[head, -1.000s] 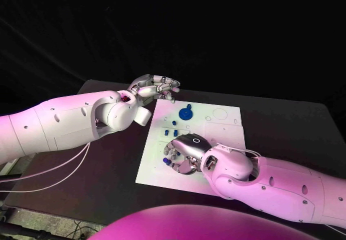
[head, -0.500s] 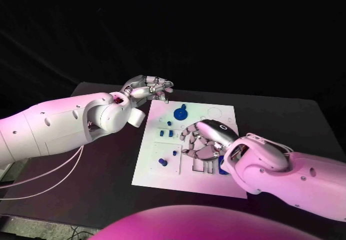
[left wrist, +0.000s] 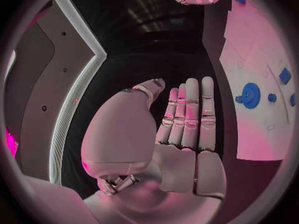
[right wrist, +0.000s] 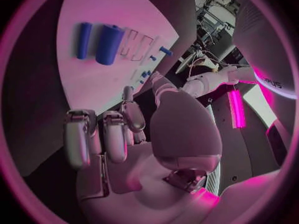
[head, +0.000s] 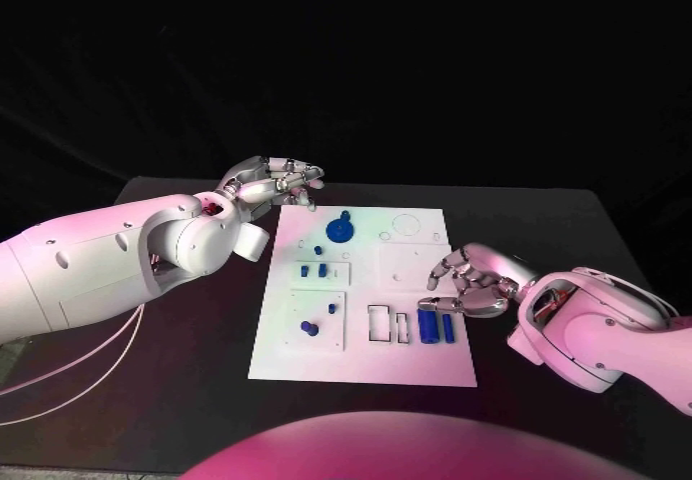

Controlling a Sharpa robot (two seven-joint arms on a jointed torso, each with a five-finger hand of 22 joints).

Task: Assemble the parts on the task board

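Observation:
The white task board [head: 404, 360] lies in the middle of the black table. A round blue piece [head: 340, 230] sits near its far edge, small blue pieces [head: 310, 270] lie left of centre, and two blue cylinders [head: 436, 327] lie side by side near the right. My right hand [head: 469, 280] hovers at the board's right edge just beyond the cylinders, fingers apart and holding nothing. The right wrist view shows the cylinders [right wrist: 109, 44] ahead of the bent fingers [right wrist: 115, 134]. My left hand [head: 267, 180] hangs at the board's far left corner, its fingers [left wrist: 187, 119] straight and empty.
Two empty rectangular slots [head: 388, 322] lie left of the cylinders. Two more small blue pieces [head: 307, 326] sit in a square recess at the near left. Black table [head: 173, 330] surrounds the board on all sides.
My right hand has moved off the board's near middle to its right edge, uncovering the two blue cylinders. The head view has shifted. My left hand stays at the far left corner.

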